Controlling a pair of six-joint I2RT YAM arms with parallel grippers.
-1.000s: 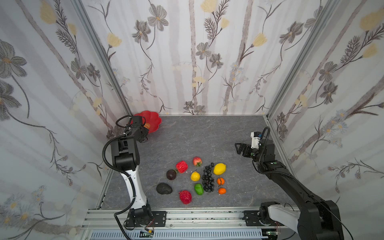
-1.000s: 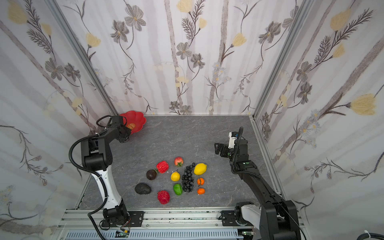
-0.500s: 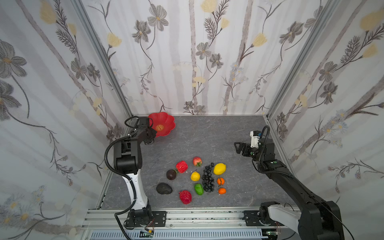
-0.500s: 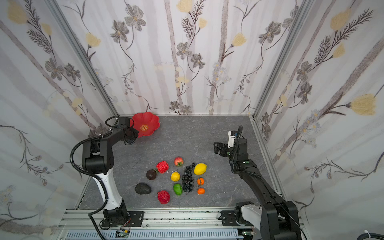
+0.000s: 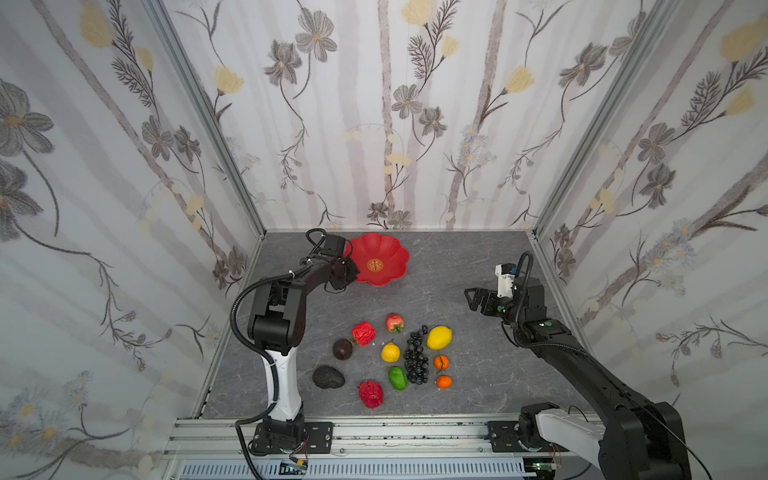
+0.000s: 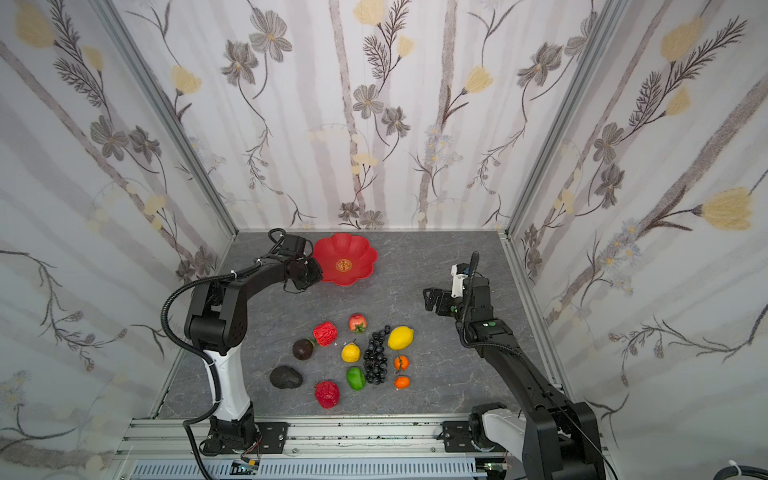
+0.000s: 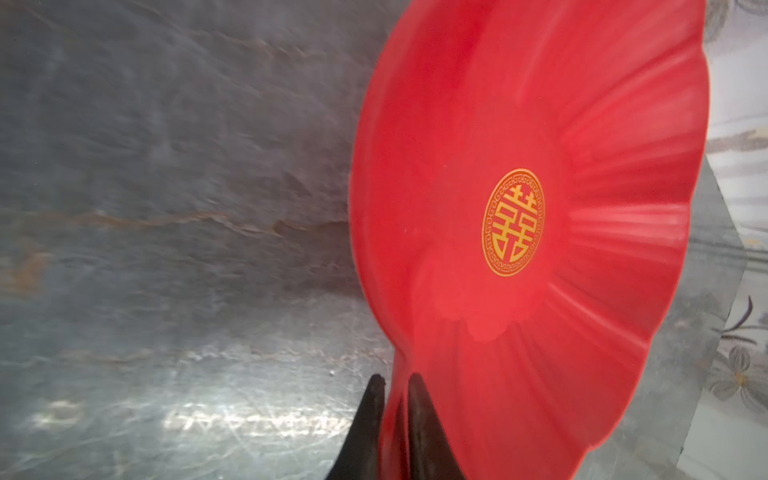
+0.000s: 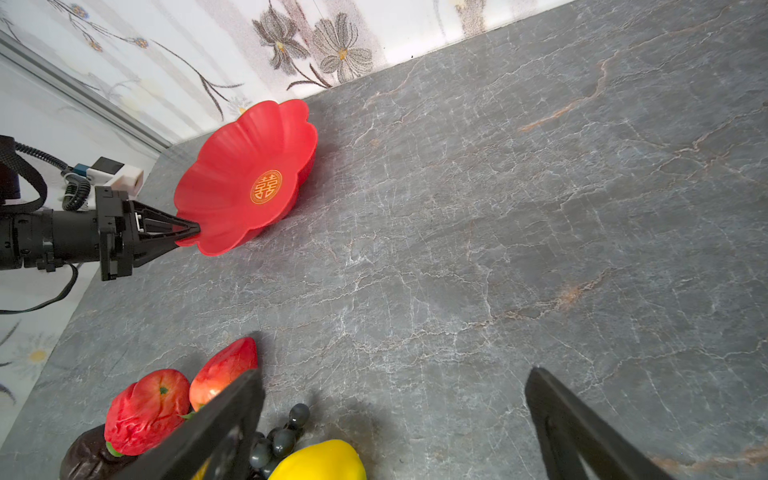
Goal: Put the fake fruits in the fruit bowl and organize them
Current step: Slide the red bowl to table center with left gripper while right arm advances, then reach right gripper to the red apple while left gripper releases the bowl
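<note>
Bowl-moving step: left tool (image 8: 190, 232) pinches the fruit bowl (image 5: 390, 254) by its rim, apparently tilted. Right tool (image 5: 473, 300) gapes empty. Next, set the bowl flat near the fake fruits (image 5: 415, 361).

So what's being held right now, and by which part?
The left gripper pinches the fruit bowl by its rim edge; the right gripper is open and holds nothing.

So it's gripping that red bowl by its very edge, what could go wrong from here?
1. The left tool pinches only the thin rim of the bowl, which looks tipped; it might slip out or swing.
2. The fruits lie packed close together on the table; a bowl set down too near could knock them rolling.
</note>
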